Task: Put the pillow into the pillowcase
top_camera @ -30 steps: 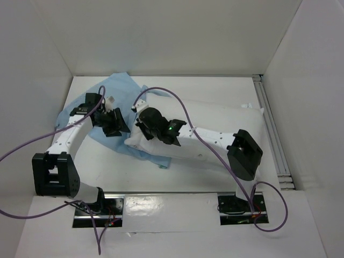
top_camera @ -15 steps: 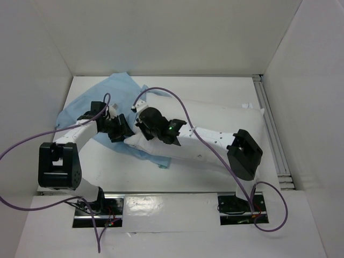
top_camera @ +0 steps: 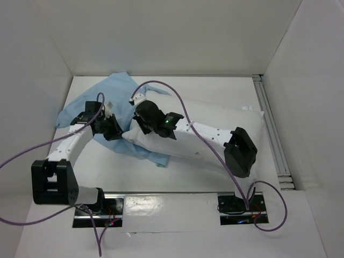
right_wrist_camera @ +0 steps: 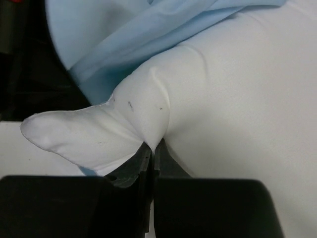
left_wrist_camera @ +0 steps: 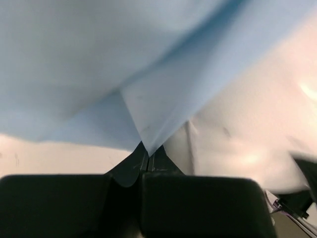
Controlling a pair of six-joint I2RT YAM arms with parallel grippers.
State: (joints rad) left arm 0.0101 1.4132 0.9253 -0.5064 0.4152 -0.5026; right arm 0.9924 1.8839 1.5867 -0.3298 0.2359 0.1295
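No text, label or number can be read anywhere.

The left arm angles far and rightward, left gripper (top_camera: pixel 111 128) pinched tight on the pillowcase (top_camera: pixel 115 88); the right arm stretches leftward, right gripper (top_camera: pixel 141 123) clamping the pillow (top_camera: pixel 215 115) corner.

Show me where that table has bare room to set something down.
Bare table runs along the back wall, beyond the pillow and right of the pillowcase. Another strip lies nearer, between the pillow and the arm bases. Centre-left is crowded: the left pincer and right pincer grip cloth there.
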